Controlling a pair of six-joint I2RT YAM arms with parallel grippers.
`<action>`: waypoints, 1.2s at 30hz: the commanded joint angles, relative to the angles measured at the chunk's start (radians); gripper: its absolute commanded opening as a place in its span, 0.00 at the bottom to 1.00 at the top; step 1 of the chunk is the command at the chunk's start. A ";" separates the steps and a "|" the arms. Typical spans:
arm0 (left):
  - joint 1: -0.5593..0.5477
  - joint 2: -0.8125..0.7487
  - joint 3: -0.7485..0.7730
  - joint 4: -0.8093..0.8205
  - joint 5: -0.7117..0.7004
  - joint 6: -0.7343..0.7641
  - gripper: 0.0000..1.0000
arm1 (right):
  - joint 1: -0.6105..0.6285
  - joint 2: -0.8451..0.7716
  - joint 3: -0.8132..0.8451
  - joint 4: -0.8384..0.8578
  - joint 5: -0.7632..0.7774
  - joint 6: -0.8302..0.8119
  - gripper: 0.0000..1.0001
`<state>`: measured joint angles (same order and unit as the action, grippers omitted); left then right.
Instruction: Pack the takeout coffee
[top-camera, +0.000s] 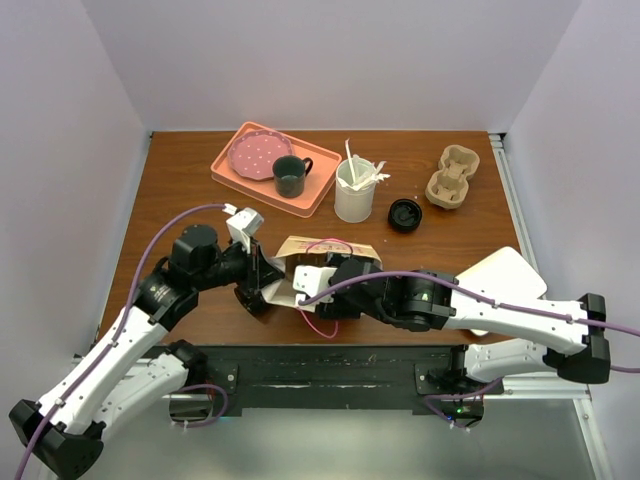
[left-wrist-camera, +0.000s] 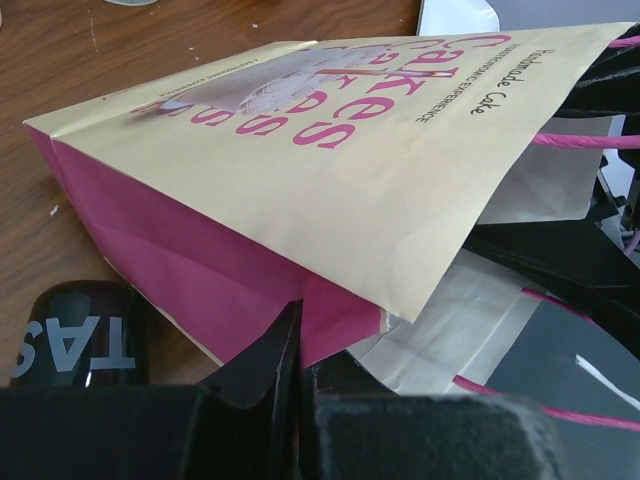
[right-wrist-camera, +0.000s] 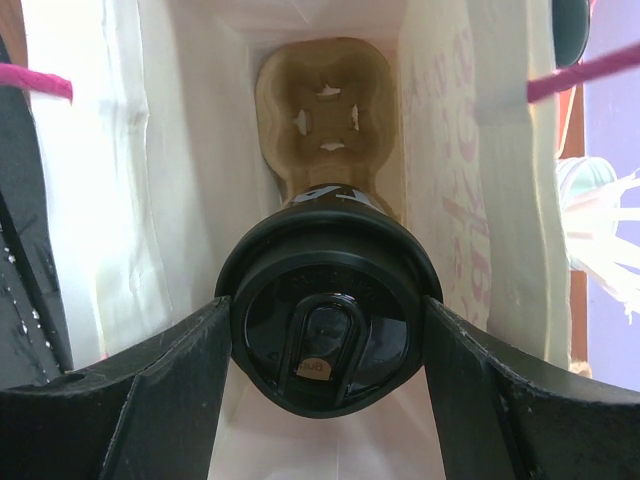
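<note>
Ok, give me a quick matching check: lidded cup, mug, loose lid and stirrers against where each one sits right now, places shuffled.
Things:
1. lidded cup
2. mug
3. loose lid
4. stirrers

Places:
A. on the tray
B. standing in the white cup
C. in the right end effector, at the mouth of the bag
D. on the table, beside the white cup

Pairs: 1-C, 2-A, 3-D, 4-B
</note>
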<state>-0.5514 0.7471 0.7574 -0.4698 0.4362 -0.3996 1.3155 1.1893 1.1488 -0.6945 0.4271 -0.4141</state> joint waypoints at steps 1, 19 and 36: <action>-0.004 0.005 0.054 0.037 0.045 0.021 0.08 | 0.004 -0.025 0.019 0.023 0.022 -0.057 0.28; -0.007 0.005 0.046 -0.030 0.026 0.099 0.46 | 0.002 -0.033 0.019 0.023 0.058 -0.132 0.27; -0.082 0.057 0.102 0.016 -0.105 0.146 0.00 | 0.002 0.032 0.042 0.047 0.117 -0.155 0.26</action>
<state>-0.6155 0.7929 0.8173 -0.5205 0.3523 -0.2676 1.3155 1.1988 1.1408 -0.6632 0.4732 -0.4751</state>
